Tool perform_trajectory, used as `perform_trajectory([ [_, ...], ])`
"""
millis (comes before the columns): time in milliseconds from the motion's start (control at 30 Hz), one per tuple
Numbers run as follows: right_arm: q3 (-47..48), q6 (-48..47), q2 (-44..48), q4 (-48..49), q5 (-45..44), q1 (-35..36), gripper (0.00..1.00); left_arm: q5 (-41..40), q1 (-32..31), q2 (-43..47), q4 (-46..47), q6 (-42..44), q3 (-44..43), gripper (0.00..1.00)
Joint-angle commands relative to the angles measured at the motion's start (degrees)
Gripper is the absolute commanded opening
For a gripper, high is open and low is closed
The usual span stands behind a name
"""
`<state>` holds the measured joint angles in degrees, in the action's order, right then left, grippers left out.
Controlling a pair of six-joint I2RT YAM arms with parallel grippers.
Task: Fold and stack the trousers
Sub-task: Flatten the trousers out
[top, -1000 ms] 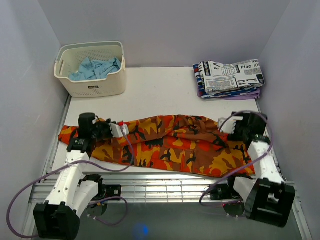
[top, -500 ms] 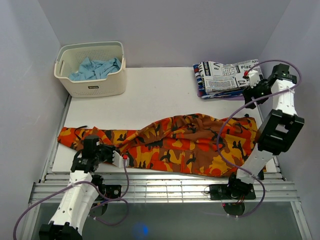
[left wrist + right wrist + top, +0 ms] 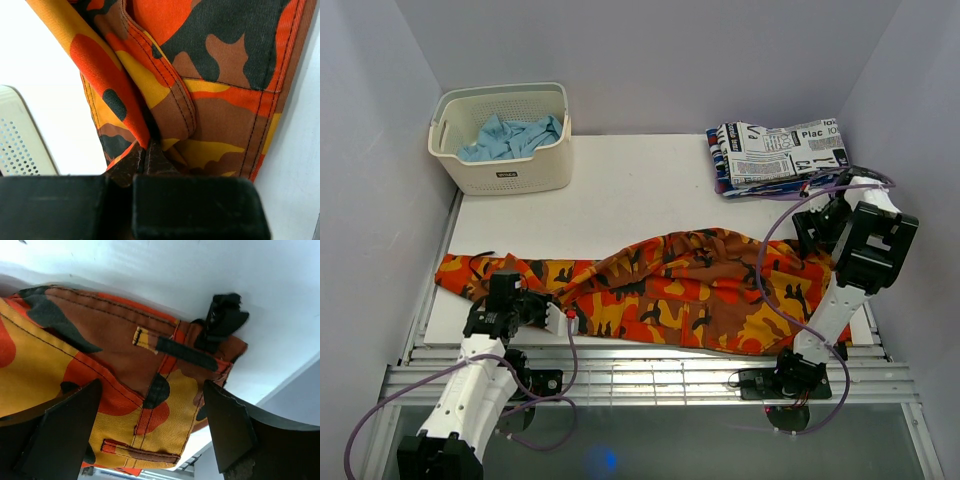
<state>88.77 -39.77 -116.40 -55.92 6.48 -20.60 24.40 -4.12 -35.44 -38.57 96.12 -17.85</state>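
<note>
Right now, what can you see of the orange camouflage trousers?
The trousers are woven cloth, blotched orange, red, yellow and dark brown, with black stitching and belt loops. They lie stretched sideways across the white table, rumpled in the middle. The left gripper pinches a fold; the right gripper hangs open over the waistband end.

I seem to be driving from inside a lab test cell, not a home: plain pale walls (image 3: 650, 60) box in a white table (image 3: 650, 190) on three sides. My left arm (image 3: 470, 385) and right arm (image 3: 855, 270) are bolted to a slatted metal rail (image 3: 650, 375) at the near edge, with purple cables (image 3: 758, 270) looping loose. The props look staged (cream basket (image 3: 505, 170), folded pile (image 3: 780, 155), camouflage trousers (image 3: 670, 290)) on an otherwise bare surface
</note>
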Motion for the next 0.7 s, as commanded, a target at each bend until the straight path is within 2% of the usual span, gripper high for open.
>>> perform_trajectory([
  [0,-1.6,2.1,-0.3,-0.8,-3.1,-0.1,0.88,0.2,0.2,-1.9,-0.1,-0.4,-2.3,0.00],
  [100,0.5,2.9,-3.1,-1.9,-0.7,-0.1,0.86,0.0,0.2,-3.4,1.3,-1.4,-2.6,0.00],
  [133,2.9,3.3,-3.9,-3.4,0.4,-0.1,0.84,-0.3,0.3,-3.8,1.7,-1.7,-3.1,0.00],
  [167,4.1,3.4,-5.4,-4.3,1.2,-0.1,0.76,-0.5,0.2,-4.4,2.4,-2.2,-3.3,0.00],
  [200,5.2,3.4,-6.0,-5.2,3.3,-0.1,0.55,-0.7,0.2,-5.4,2.7,-3.0,-3.7,0.00],
  [267,7.3,3.3,-6.0,-6.1,4.4,-0.1,0.30,-0.9,0.2,-6.7,3.5,-4.1,-5.0,0.00],
  [300,7.7,2.9,-5.6,-6.2,5.5,-0.1,0.08,-1.0,0.3,-7.4,3.8,-5.0,-5.6,0.00],
  [400,7.6,0.7,-1.4,-4.9,8.1,-0.3,0.08,-1.7,0.2,-11.7,5.7,-10.6,-9.5,0.00],
  [567,0.9,-5.7,14.9,1.4,19.0,-4.6,0.08,-2.8,1.4,-20.6,7.2,-25.9,-21.4,0.00],
  [600,-3.2,-10.4,20.6,4.0,22.8,-6.7,0.08,-2.4,2.4,-22.4,7.5,-29.9,-24.7,0.00],
  [667,-12.6,-17.7,28.2,6.9,24.5,-8.2,0.08,-0.7,7.1,-24.3,6.8,-34.4,-29.0,0.00],
])
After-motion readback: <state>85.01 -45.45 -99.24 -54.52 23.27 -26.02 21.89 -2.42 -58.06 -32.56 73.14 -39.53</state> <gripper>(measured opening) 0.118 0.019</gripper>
